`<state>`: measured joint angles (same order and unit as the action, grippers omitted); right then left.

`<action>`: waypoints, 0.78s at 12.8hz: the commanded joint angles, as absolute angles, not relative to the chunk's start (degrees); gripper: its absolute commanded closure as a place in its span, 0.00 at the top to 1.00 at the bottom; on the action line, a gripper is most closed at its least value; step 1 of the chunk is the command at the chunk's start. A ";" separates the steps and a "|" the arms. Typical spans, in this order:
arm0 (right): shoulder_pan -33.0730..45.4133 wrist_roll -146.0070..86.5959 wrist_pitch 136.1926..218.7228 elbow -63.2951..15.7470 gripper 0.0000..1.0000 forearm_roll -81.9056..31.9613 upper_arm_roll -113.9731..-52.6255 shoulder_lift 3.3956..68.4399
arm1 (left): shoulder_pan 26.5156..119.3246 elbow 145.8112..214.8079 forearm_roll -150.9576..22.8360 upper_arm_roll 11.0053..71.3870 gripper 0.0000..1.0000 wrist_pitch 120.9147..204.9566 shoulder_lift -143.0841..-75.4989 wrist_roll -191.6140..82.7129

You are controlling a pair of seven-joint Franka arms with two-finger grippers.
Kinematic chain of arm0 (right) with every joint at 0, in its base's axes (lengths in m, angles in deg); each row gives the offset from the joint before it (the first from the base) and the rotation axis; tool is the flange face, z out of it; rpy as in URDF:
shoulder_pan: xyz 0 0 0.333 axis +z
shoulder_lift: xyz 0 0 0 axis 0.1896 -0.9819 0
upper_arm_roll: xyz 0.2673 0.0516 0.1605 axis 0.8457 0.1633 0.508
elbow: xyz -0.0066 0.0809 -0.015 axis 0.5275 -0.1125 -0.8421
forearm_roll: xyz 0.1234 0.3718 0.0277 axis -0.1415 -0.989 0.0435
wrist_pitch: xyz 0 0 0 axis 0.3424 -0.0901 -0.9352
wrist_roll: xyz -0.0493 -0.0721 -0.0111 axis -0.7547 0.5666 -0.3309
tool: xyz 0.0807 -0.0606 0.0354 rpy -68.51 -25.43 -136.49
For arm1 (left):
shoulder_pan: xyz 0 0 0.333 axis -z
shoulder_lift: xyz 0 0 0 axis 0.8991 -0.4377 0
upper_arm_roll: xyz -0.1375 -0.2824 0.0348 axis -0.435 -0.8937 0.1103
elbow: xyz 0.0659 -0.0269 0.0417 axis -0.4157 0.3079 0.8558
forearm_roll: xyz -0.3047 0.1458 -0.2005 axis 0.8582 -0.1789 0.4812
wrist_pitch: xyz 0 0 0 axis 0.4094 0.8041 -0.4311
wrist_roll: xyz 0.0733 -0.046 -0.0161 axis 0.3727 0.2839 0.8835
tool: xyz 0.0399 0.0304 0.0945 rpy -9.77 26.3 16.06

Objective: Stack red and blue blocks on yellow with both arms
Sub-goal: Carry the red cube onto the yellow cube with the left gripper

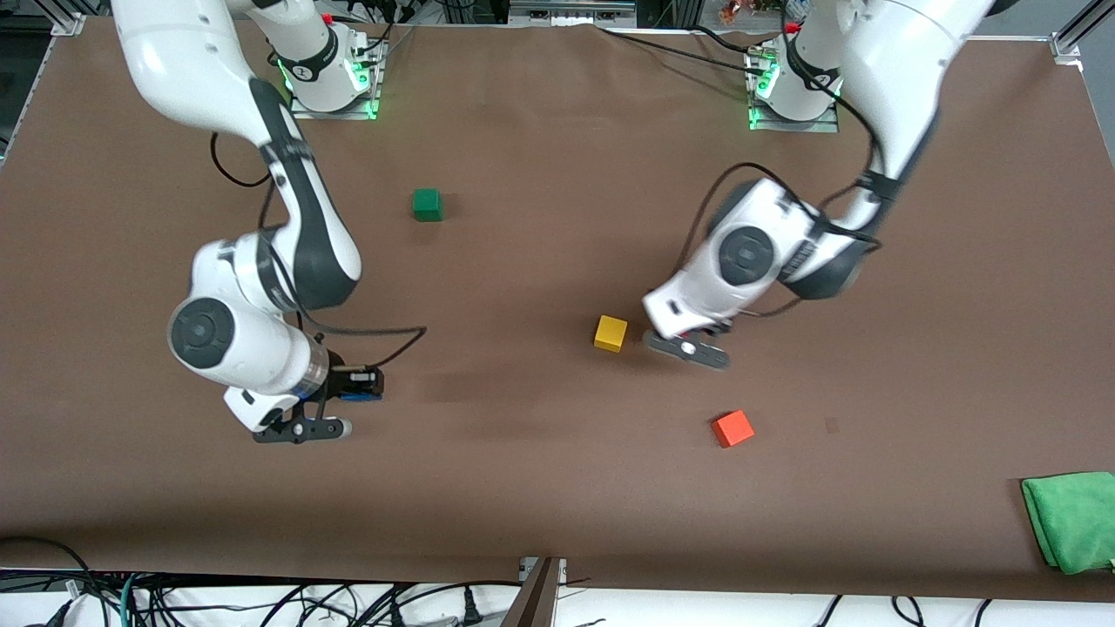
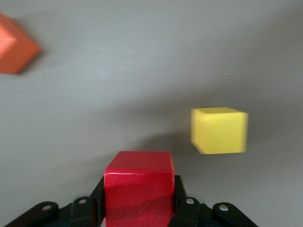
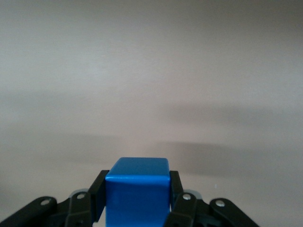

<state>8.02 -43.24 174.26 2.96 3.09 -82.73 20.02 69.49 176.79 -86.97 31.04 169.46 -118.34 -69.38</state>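
Observation:
A deep red block (image 2: 138, 182) sits between the fingers of my left gripper (image 2: 138, 196), which is shut on it. That gripper (image 1: 688, 348) hangs over the table just beside the yellow cube (image 1: 611, 333), on the side toward the left arm's end. In the left wrist view the yellow cube (image 2: 219, 130) lies on the table apart from the red block. My right gripper (image 3: 137, 201) is shut on the bright blue block (image 3: 137, 187). It (image 1: 300, 428) is high over bare table toward the right arm's end. In the front view the red block is hidden under the left hand.
An orange cube (image 1: 733, 428) lies nearer to the front camera than the yellow cube. A dark green cube (image 1: 427, 205) sits farther from that camera, near mid-table. A green cloth (image 1: 1073, 520) lies at the left arm's end by the near edge.

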 commanded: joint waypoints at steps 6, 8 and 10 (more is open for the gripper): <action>12.10 -53.28 168.44 12.84 0.20 2.38 -82.51 19.57 | 80.83 168.40 -93.35 34.65 0.00 169.60 -125.33 -79.46; 12.10 -53.46 168.71 14.34 0.20 2.38 -82.33 18.69 | 80.92 168.40 -94.93 34.56 0.00 170.84 -126.03 -79.55; 12.10 -54.77 169.24 14.43 0.20 2.38 -81.63 18.69 | 80.92 168.31 -94.94 34.56 0.00 172.24 -126.56 -79.55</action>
